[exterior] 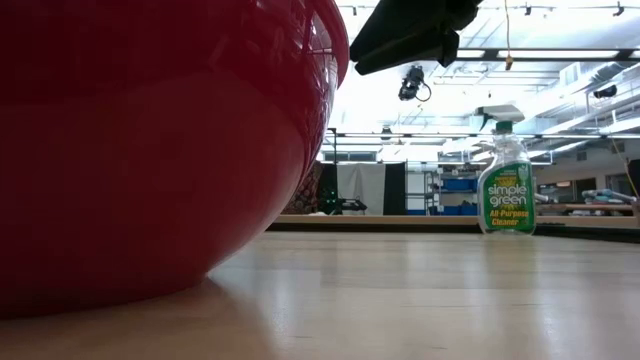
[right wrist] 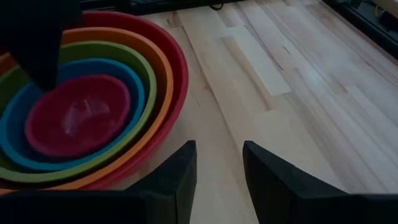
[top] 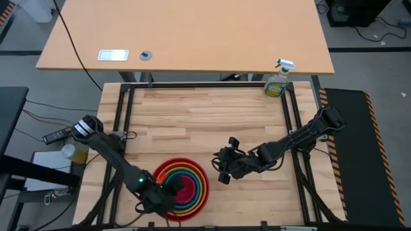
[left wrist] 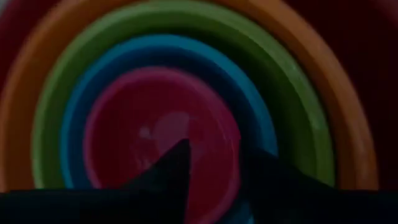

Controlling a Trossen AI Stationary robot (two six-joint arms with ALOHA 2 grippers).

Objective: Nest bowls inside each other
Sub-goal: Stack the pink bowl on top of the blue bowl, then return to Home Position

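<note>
Five bowls sit nested near the table's front edge: red (top: pixel 203 192) outermost, then orange (left wrist: pixel 348 112), green (left wrist: pixel 298 93), blue (left wrist: pixel 249 81) and magenta (left wrist: pixel 137 137) innermost. The red bowl (exterior: pixel 150 150) rests by its base on the wood. My left gripper (left wrist: pixel 217 155) points down into the stack from its left, open, with one finger inside the magenta bowl's rim (left wrist: pixel 231 180) and one outside. My right gripper (right wrist: pixel 219 162) hangs open over bare wood just right of the stack (top: pixel 223 168), with nothing between its fingers. My left gripper straddles the magenta bowl's rim (left wrist: pixel 231 180) from above, with a gap showing between its fingers. I cannot tell whether either finger touches the rim. The bowl sits level inside the blue one.
A green spray bottle (top: pixel 277 82) stands upright at the table's far right corner (exterior: pixel 505 180). Black frame rails (top: pixel 122 122) run along the table's left and right sides. Bare wood (top: pixel 205 122) stretches from the bowls to the far edge.
</note>
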